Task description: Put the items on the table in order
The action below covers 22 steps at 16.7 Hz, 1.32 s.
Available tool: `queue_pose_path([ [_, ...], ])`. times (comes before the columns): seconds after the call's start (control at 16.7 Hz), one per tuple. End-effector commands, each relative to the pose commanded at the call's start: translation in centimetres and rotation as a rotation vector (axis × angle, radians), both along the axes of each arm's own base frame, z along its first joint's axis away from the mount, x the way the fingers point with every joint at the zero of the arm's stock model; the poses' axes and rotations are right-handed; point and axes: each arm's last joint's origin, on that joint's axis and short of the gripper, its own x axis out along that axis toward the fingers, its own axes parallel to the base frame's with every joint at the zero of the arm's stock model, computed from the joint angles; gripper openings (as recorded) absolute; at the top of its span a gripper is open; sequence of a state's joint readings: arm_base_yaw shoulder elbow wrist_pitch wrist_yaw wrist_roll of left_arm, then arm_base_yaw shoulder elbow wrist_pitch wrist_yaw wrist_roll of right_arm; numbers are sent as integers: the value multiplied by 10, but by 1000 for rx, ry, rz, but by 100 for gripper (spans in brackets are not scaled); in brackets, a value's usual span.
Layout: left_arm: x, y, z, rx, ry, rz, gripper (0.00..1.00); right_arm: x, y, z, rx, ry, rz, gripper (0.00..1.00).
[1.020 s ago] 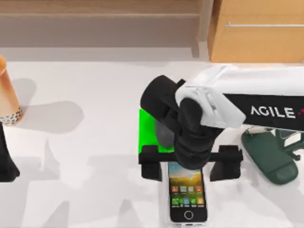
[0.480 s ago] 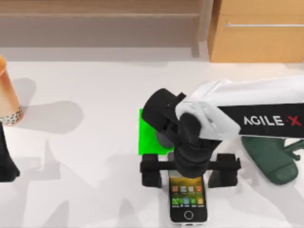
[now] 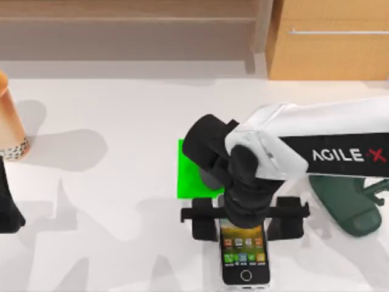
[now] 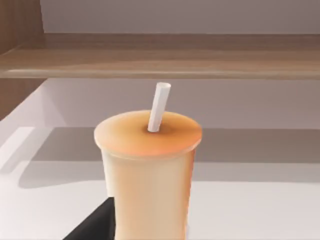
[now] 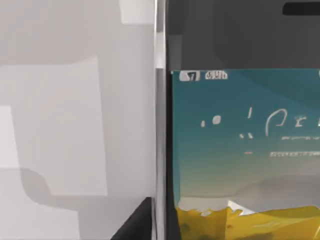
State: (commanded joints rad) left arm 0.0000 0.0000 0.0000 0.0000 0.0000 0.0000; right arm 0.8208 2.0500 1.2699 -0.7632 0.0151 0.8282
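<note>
right gripper [image 3: 245, 224]: fingers closed in on the sides of, gripping, silver-edged black smartphone [image 3: 245, 258] | phone's long axis 12–6 | left gripper: cannot tell

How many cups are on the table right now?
1. The cup stands at the table's far left edge, cut off by the top view; the left wrist view shows it close up with a white straw. Others may lie outside the views.
</note>
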Motion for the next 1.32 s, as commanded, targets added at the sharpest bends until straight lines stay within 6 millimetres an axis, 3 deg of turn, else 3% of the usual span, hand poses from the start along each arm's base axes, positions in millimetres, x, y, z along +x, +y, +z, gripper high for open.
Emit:
queue_pose_path([
  [0.3,0,0,0,0,0,0,100,0,0,0,0,0,0,2],
  [0.36,0,0,0,0,0,0,100,0,0,0,0,0,0,0],
  [0.78,0,0,0,0,0,0,100,0,0,0,0,0,0,0],
  [1.32,0,0,0,0,0,0,100,-1,-2,39,-10,-15,5,0],
])
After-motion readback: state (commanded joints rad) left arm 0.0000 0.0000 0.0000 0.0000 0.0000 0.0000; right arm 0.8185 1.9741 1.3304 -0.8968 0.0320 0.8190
